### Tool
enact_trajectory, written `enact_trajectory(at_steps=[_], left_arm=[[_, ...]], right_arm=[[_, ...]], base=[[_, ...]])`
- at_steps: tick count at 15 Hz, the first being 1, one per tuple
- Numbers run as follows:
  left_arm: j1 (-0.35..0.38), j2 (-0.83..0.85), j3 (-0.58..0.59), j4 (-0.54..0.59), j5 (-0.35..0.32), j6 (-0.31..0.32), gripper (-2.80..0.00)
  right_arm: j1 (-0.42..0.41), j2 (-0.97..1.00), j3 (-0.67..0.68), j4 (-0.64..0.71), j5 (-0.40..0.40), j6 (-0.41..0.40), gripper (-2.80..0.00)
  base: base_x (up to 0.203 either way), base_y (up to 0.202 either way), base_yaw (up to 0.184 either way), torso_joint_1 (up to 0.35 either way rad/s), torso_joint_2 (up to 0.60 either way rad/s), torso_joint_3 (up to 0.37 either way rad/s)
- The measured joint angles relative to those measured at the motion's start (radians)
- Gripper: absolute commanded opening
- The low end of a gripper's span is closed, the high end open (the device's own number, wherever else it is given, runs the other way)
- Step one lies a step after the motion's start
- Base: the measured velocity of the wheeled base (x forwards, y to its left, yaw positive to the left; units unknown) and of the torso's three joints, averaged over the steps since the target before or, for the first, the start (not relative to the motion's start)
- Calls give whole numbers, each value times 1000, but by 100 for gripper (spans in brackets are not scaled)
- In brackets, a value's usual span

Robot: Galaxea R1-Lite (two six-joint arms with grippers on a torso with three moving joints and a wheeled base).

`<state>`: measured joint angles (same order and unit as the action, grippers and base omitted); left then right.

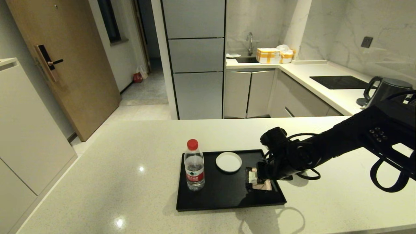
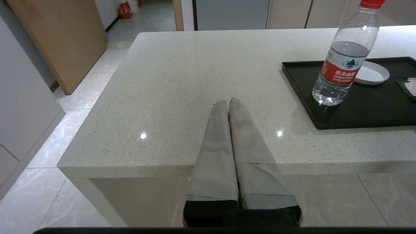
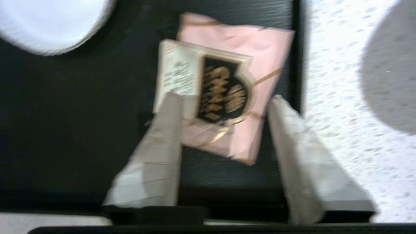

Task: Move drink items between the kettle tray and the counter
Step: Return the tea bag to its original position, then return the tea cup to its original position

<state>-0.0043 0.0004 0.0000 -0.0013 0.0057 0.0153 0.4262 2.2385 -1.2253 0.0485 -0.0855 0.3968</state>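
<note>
1. Kitchen cabinets, a sink and a glossy hob panel lay behind the bench (image 1: pixel 130 182), a broad cream-white stone slab, finely speckled and shiny enough to throw back the ceiling lights.
2. On it sat the tray (image 1: pixel 224 198), flat, rectangular and matte black with a low raised rim, its long sides running across the robot's front.
3. Toward the tray's left stood a clear plastic water bottle (image 1: pixel 194 169), upright, with a red cap and red label.
4. Just beside it, toward the tray's far edge, lay a small round dish (image 1: pixel 228 161), shallow, showing its smooth white inside from above.
5. Close to the tray's right rim lay the tea sachet (image 3: pixel 227 94), thin, flat and pink with a dark gold-lettered label and a pale printed panel; its long axis ran roughly front to back, skewed a little from the rim.
6. Reaching in from the right, the black right arm stretched low over the bench, its right gripper (image 3: pixel 224 104) angled down over the sachet.
7. Its pale wedge-shaped fingers (image 3: pixel 162 143) stood parted on either side of the sachet, gripping nothing.
8. Off the bench's near edge hung the left gripper (image 2: pixel 228 105), its grey fingers pressed together and empty.
</note>
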Motion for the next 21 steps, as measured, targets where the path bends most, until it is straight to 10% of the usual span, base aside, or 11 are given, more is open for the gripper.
enact_trajectory(at_steps=[19, 20, 21], left_arm=[[0, 0, 0, 0, 0, 0, -280], [0, 0, 0, 0, 0, 0, -280], [0, 0, 0, 0, 0, 0, -280]], right_arm=[[11, -836, 516, 117, -111, 209, 0], [10, -874, 542, 127, -112, 219, -60], [10, -909, 569, 135, -111, 224, -280]], base=[[0, 0, 0, 0, 0, 0], [0, 0, 0, 0, 0, 0], [0, 0, 0, 0, 0, 0]])
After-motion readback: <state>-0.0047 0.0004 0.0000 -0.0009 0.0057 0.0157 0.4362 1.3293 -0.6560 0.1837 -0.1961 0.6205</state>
